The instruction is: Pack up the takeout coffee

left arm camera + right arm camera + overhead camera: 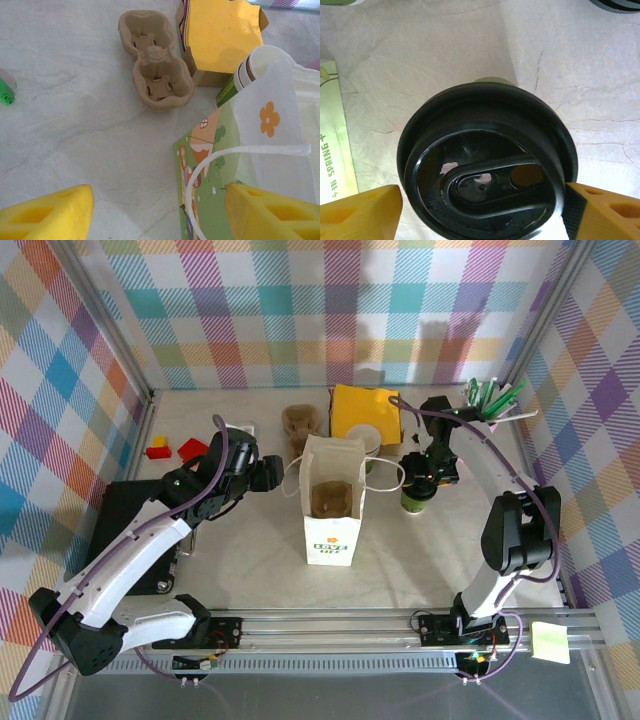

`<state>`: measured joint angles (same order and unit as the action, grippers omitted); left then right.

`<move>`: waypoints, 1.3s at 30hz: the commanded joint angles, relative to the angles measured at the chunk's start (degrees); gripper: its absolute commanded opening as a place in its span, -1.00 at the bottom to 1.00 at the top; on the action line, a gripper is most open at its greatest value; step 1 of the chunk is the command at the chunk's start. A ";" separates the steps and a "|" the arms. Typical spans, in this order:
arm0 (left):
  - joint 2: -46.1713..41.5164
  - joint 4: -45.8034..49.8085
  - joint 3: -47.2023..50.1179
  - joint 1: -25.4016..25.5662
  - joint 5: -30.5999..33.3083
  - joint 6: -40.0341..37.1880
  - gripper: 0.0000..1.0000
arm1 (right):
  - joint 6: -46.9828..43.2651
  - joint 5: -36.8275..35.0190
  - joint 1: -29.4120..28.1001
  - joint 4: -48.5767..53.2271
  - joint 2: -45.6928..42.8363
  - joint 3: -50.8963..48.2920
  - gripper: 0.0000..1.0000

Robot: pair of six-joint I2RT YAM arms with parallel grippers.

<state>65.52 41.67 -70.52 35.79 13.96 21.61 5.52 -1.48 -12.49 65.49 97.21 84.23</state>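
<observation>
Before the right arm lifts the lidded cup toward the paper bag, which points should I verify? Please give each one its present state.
1. Right gripper straddles the lidded cup: ok, one finger on each side of the black lid.
2. Grip closed on the cup: not ok, the jaws stand open.
3. Cup upright on the table: ok.
4. Paper bag upright with its mouth open: ok.
5. Pulp tray in the bag has a free pocket: cannot tell.
6. Left gripper steadies the bag: not ok, it is open beside the bag's handle and holds nothing.
</observation>
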 commanded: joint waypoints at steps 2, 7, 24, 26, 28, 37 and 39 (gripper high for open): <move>-0.92 0.08 0.69 -0.81 -0.76 0.51 0.39 | 0.72 0.33 -0.69 1.18 -2.51 1.57 0.66; -1.04 0.08 0.85 -0.81 -1.03 0.59 0.39 | 0.98 -0.03 -0.78 0.32 -2.55 0.47 0.66; -1.48 0.24 1.21 -0.90 -1.02 0.59 0.40 | 1.84 -1.48 -1.46 -2.63 0.12 -2.10 0.64; -1.43 0.17 1.18 -0.99 -1.05 0.54 0.40 | 1.86 -1.99 -1.65 -2.80 0.41 -2.53 0.63; -1.49 0.17 1.18 -0.99 -1.08 0.54 0.40 | 2.04 -2.13 -1.83 -3.15 0.64 -2.92 0.63; -1.93 0.34 1.51 -1.08 -1.00 0.28 0.40 | 2.74 -3.32 -2.52 -3.81 2.59 -3.88 0.59; -1.97 0.31 1.61 -1.16 -0.95 0.23 0.40 | 2.79 -3.31 -2.98 -3.56 2.72 -3.83 0.58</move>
<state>64.97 41.80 -69.67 35.42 12.93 21.63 7.22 -5.21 -14.70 61.30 97.19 81.84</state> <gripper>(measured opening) 0.699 0.794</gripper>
